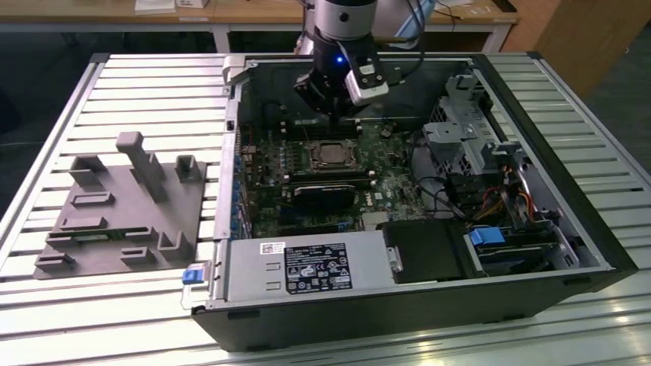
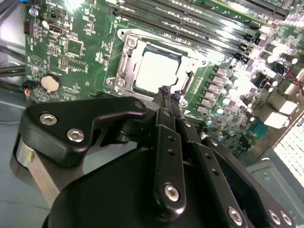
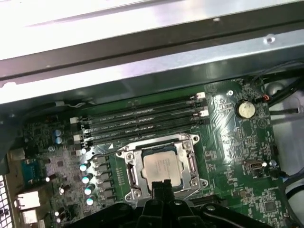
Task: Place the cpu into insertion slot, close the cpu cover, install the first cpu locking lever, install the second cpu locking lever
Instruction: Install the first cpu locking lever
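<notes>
Near edge of our socket (image 3: 160, 167) behind the gripper (image 3: 163, 186); levers' latching too small to tell.

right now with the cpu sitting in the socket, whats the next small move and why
Probably a short descent of the pincer toward the socket's near edge. The cpu already lies flat in the insertion slot, with the cpu cover framing it, and the pincer tips hover close together just beside that rim, apparently touching nothing, so the levers look like the remaining work.

Open top of black computer case (image 1: 595, 229): clear drop to silver-rimmed square insertion slot (image 1: 333, 155). Black two-finger gripper (image 1: 333, 114) hangs just above it. Black memory slots (image 3: 142, 121) beside socket, grey metal drive cage (image 1: 463, 133) toward exterior view's right.
</notes>
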You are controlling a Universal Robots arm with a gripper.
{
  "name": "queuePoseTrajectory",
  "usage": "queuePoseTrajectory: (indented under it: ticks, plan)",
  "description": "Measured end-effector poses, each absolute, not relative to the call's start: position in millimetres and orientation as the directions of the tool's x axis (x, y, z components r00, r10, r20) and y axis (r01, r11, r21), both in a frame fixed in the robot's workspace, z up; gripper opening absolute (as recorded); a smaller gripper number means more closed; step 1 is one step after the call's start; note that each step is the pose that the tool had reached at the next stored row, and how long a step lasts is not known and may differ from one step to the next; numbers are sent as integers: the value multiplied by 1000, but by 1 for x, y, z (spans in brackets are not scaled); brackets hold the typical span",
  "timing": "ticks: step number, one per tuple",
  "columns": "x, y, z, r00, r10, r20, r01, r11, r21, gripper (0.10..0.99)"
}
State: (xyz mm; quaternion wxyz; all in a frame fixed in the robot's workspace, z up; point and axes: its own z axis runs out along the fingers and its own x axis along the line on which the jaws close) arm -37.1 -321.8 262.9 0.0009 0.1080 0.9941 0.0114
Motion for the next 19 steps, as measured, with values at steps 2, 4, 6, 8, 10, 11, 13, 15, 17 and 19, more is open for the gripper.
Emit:
queuePoseTrajectory:
  ticks: [2, 4, 6, 8, 10, 11, 13, 15, 17, 19]
  plan:
    - [-39, -322, 263, -978, 210, -5, 210, 977, 25, 106]
    - [-39, -322, 262, -982, 186, -8, 186, 982, 26, 106]
    - [-39, -322, 262, -988, 153, -9, 152, 988, 26, 106]
    - [-39, -322, 262, -993, 118, -11, 118, 993, 27, 106]
    - [-39, -322, 261, -996, 90, -11, 89, 996, 27, 106]
    - [-39, -322, 261, -997, 78, -11, 77, 997, 27, 106]
    - [-41, -322, 261, -998, 68, -11, 67, 997, 28, 106]
    - [-47, -322, 261, -998, 66, -11, 66, 997, 30, 106]
    - [-55, -322, 260, -998, 66, -11, 66, 997, 31, 106]
    - [-63, -322, 260, -998, 66, -11, 66, 997, 31, 106]
